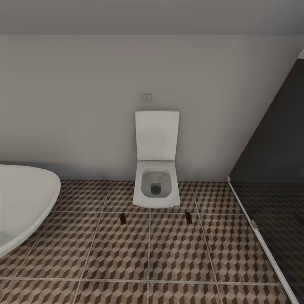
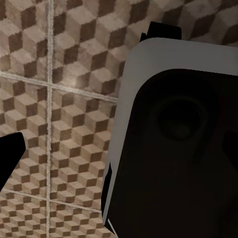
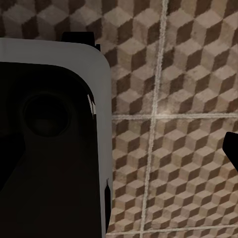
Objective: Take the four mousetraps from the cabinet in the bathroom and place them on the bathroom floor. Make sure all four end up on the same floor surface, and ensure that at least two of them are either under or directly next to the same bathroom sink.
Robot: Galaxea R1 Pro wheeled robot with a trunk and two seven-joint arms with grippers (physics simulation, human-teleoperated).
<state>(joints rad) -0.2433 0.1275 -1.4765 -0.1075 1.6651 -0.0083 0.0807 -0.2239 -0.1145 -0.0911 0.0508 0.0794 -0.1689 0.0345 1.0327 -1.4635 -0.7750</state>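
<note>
Head view: two mousetraps (image 1: 122, 218) (image 1: 188, 217) flat on bathroom floor (image 1: 177, 253), flanking toilet (image 1: 156, 185), no sink nearby. Risk: misplacement fails sink condition. Gripper spread in both wrist views: cannot tell.

Matt tile on the bathroom floor (image 1: 177, 249), printed with brown, beige and white cubes, pale grout lines between, a faint sheen at mid-frame in both wrist views. Smooth, glossy white ceramic look on the toilet (image 1: 156, 169) at centre and the bathtub (image 1: 21, 202) at lower left. Flat, matt grey paint on the wall (image 1: 76, 105). Dark, smoky glass on the shower screen (image 1: 274, 169) at right, pale frame along its lower edge. Dark brown, dull, wood-like mousetraps (image 1: 123, 218), too small to tell more. Smooth grey and black plastic-looking robot body (image 2: 173, 148).
</note>
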